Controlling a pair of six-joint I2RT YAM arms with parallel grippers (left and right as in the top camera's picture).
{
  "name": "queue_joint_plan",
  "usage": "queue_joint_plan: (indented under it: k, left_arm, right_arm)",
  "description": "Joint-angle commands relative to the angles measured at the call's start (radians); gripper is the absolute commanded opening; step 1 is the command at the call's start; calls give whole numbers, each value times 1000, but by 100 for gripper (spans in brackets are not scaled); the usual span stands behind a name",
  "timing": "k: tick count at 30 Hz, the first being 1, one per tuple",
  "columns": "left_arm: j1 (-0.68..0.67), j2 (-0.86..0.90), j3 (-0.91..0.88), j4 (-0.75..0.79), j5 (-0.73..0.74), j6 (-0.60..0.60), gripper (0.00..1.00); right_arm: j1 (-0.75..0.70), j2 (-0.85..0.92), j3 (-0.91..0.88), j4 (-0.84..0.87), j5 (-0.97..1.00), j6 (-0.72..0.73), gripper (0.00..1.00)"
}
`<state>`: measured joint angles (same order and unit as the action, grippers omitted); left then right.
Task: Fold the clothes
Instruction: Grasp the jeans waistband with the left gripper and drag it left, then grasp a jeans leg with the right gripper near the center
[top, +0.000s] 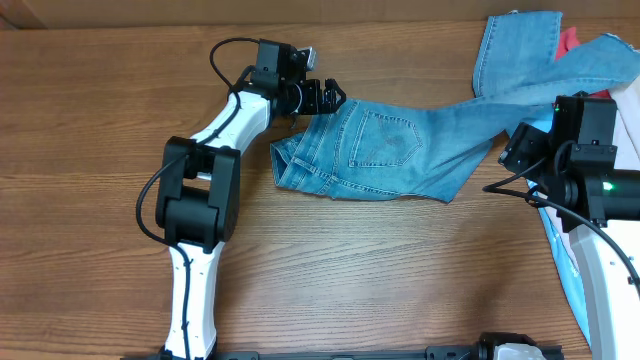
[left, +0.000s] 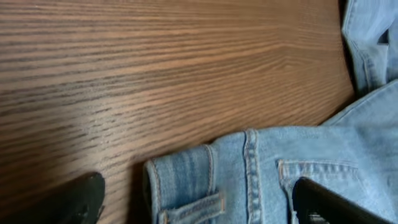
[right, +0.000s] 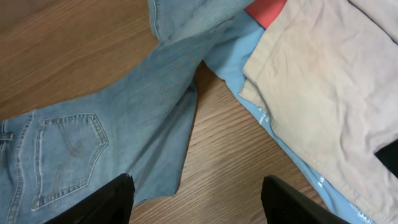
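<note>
Your left gripper (left: 198, 185) stands apart astride the waistband of the light blue denim jeans (top: 400, 150), which lie spread across the brown wooden table (top: 90, 120). Drop low and pinch both layers. Farther off, your right gripper (right: 198, 182), also apart, hovers over the leg beside the beige cloth garment (right: 323, 81).

My left arm reaches far, left gripper (left: 199, 186) fingers spread wide; right gripper (right: 196, 183) at right, likewise spread.

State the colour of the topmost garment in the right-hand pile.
Beige garment, clearest in the right wrist view.
</note>
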<state>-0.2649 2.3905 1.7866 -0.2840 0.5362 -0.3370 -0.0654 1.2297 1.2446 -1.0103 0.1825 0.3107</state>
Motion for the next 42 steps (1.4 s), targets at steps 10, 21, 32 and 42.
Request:
queue_joint_plan:
  k: [10,21,32,42]
  left_arm:
    - [-48,2,70,-98,54,25,4]
    - [316,-326,523,-502,-45,138,4]
    - [292,-384,511,-1156,-436,341,4]
    - [282,-343,418,-1193,-640,304,4]
  right_arm:
    - [-3,-5,13,9,-3,5,69]
    - [-3,-5,13,13,0,5,69]
    - [-3,27,13,19,-1,4,71]
    - [-2,159,13,84,-246,-164,74]
